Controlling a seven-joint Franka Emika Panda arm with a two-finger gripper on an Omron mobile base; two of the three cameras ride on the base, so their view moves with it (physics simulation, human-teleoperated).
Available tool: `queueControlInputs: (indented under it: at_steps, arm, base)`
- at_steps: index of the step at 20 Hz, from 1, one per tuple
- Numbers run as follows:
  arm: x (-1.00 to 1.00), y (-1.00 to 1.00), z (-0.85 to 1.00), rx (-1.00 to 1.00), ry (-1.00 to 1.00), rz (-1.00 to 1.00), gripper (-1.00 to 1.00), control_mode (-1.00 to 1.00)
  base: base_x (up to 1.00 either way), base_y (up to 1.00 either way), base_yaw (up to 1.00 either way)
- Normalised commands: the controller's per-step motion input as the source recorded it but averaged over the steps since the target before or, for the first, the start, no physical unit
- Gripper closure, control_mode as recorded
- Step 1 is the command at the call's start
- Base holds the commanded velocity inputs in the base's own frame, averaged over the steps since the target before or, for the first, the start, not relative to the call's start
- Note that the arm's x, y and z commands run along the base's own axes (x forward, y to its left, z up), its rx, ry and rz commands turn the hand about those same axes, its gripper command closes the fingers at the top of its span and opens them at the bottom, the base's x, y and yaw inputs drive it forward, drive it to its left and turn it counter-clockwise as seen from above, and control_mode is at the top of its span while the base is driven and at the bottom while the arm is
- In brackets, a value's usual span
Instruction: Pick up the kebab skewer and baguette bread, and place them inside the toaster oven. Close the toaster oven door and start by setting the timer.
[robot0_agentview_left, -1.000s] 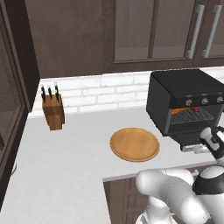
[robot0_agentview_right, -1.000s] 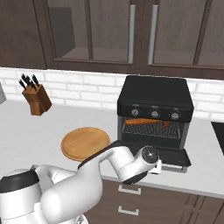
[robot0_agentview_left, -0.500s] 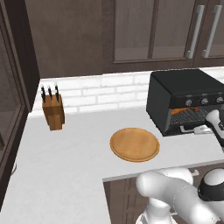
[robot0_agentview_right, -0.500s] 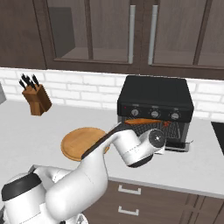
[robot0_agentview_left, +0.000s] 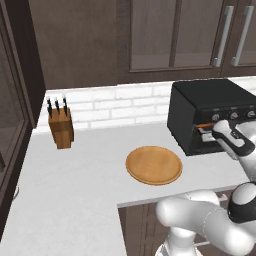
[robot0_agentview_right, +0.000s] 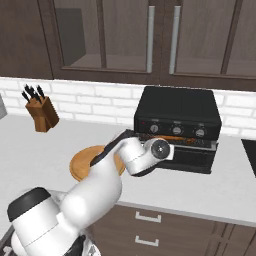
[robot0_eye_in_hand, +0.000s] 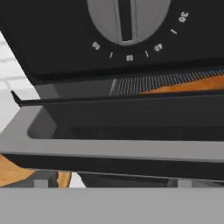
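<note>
I see the boxy black toaster oven (robot0_agentview_right: 177, 120) at the counter's back, its dark glass door (robot0_eye_in_hand: 131, 131) nearly raised, orange-brown baguette (robot0_eye_in_hand: 192, 84) inside. My two-finger gripper (robot0_agentview_left: 207, 131) hovers before it; can't tell its spread.

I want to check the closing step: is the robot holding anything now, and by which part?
Nothing is held. The gripper is at the toaster oven door, which is nearly closed, and no object is between its fingers.
</note>
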Motion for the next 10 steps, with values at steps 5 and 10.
queueControlInputs:
  at_steps: [5, 10]
  arm:
    - [0.70, 0.05, 0.15, 0.00, -0.04, 0.00, -1.00, -1.00]
    - [0.60, 0.00, 0.11, 0.00, -0.03, 0.00, -1.00, -1.00]
  base:
    - [0.00, 0.00, 0.00]
    - [0.00, 0.00, 0.00]
